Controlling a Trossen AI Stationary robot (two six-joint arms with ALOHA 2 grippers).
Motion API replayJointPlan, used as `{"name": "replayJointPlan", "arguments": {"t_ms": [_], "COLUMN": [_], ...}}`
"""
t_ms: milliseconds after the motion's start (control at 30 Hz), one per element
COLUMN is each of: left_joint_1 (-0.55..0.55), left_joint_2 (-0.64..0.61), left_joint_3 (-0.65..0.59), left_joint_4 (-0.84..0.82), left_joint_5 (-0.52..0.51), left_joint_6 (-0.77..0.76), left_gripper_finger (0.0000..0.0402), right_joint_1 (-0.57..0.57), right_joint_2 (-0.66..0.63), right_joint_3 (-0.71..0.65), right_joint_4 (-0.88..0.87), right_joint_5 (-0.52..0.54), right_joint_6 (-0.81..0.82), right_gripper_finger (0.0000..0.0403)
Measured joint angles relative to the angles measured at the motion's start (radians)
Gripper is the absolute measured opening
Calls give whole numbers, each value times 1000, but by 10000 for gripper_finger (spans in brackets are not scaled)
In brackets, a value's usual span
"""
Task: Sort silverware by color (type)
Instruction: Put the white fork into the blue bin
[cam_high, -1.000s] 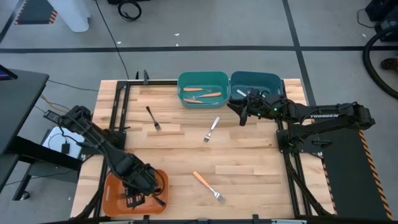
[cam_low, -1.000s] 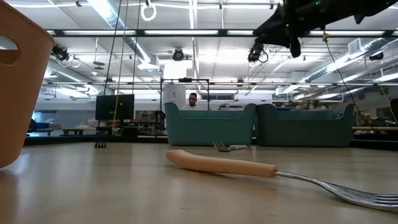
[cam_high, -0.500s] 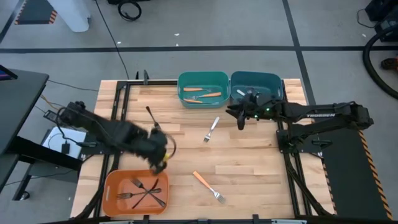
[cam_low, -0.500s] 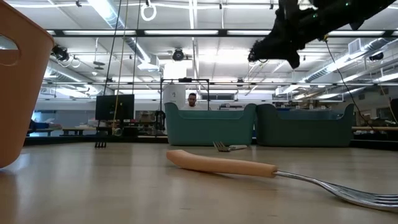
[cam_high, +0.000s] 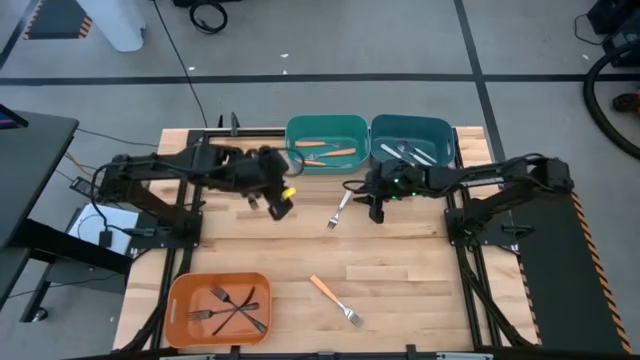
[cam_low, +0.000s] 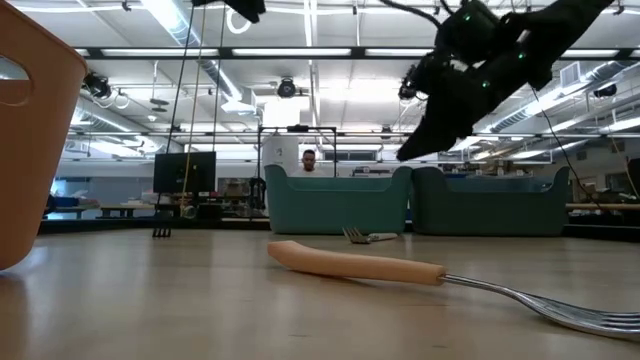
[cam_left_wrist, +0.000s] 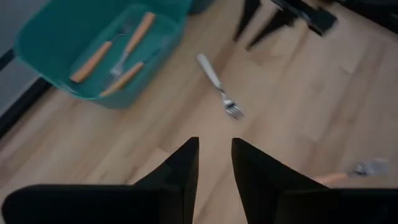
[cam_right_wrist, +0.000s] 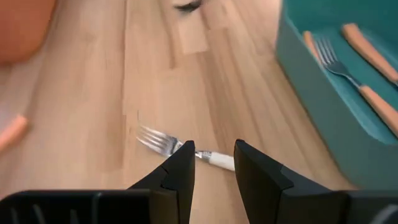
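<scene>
Fingers of both grippers stand slightly apart, holding nothing, above the wooden tabletop (cam_high: 400, 260) in an open hall. Left gripper (cam_high: 278, 203) hovers near the teal bin (cam_high: 326, 125); right gripper (cam_high: 376, 208) hangs just beside the silver fork (cam_high: 340, 208). Orange-handled fork (cam_high: 334, 299) lies nearer the front edge.

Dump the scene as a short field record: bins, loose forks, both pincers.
teal bin: orange-handled forks inside
blue bin: silver forks inside
orange bin: black forks inside
silver fork: loose, mid-table
orange-handled fork: loose, near front edge
left pincer: open, empty, above table left of silver fork
right pincer: open, empty, beside silver fork's handle
</scene>
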Motion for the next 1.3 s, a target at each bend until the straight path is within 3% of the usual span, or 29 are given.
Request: {"name": "replayJointPlan", "arguments": {"t_ms": [267, 533, 700, 1067, 1300], "left_joint_1": [109, 133, 133, 133, 134], "left_joint_2": [0, 0, 0, 0, 0], "left_joint_3": [0, 0, -1, -1, -1], "left_joint_4": [-2, -14, -14, -14, -11], "left_joint_5": [0, 0, 0, 0, 0], "left_joint_6": [89, 209, 255, 283, 313], "left_gripper_finger": [105, 105, 105, 105, 105], "right_joint_1": [-20, -20, -20, -18, -18], "right_joint_2": [214, 374, 445, 553, 571], "right_joint_3": [93, 302, 329, 376, 378], "right_joint_4": [52, -231, -240, -242, -244], "right_joint_5": [-34, -69, -68, 35, 6], "right_joint_6": [-234, -488, -635, -808, -804], "right_gripper_finger": [118, 118, 118, 118, 118]}}
